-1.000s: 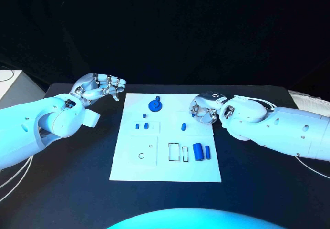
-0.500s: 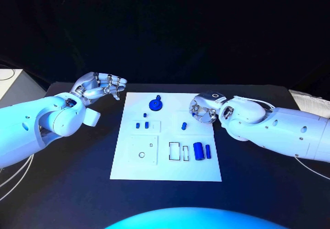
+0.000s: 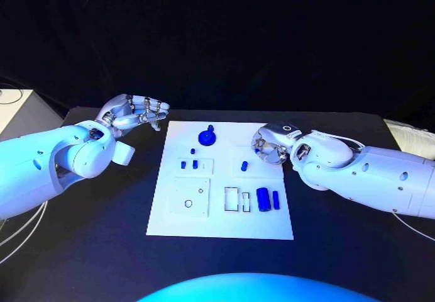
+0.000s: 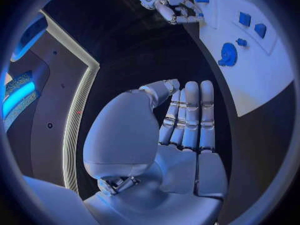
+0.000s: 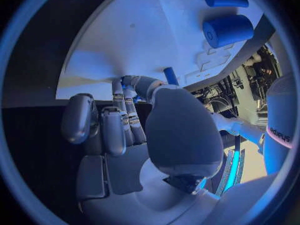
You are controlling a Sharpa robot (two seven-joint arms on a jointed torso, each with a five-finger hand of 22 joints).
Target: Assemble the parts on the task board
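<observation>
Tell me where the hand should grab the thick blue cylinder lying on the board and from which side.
Grip the thick blue cylinder around its middle, coming from above with fingers on its two long sides. It lies flat, lengthwise toward the robot, with a thinner blue rod close on one side and an empty rectangular slot on the other, so room there looks tight.

head: overhead, looking down | wrists: close behind hands; all share task board point(image 3: 223, 182)

1. One board point(image 3: 181, 223), centre of frame.
2. Eight blue parts: a round one point(image 3: 207, 136), five small pegs point(image 3: 192, 151) point(image 3: 183, 165) point(image 3: 194, 164) point(image 3: 244, 166), a thick cylinder point(image 3: 262, 199), a thin rod point(image 3: 275, 199).
3. Two hands point(image 3: 136, 113) point(image 3: 270, 143).
</observation>
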